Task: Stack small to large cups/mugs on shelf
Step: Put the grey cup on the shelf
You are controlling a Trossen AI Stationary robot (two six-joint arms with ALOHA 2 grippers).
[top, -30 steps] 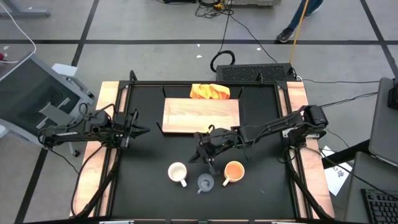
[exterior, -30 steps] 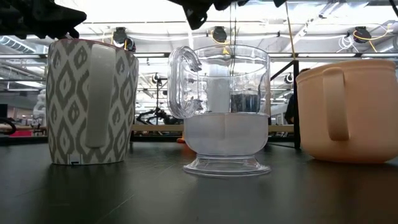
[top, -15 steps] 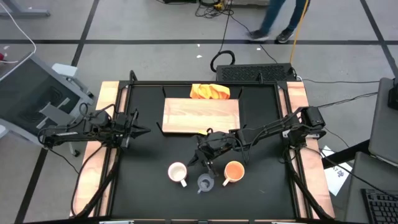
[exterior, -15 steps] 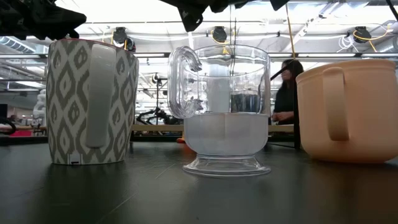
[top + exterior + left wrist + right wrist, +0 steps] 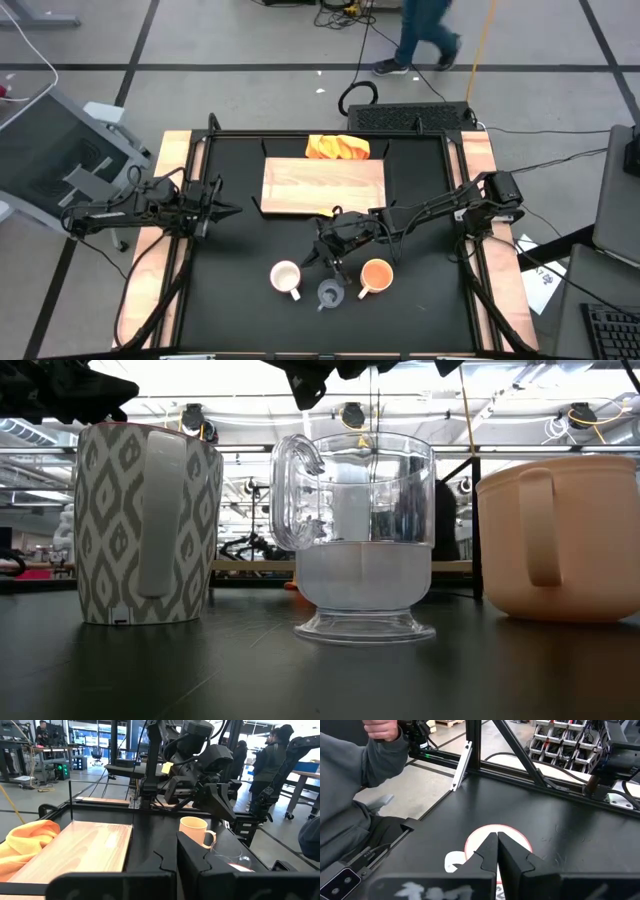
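- You'll find no readable writing on the white mug, the glass cup or the orange mug, which stand upright in a row near the table's front edge.
- Your shelf lies flat behind them, long axis left-right.
- Your right gripper, fingers pressed together and empty, hangs above the cups.
- Your left gripper waits at the left, clenched.

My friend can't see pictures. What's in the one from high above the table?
The right gripper hovers shut over three cups: a white mug, glass cup and orange mug. Behind lies a wooden shelf; the left gripper waits aside.
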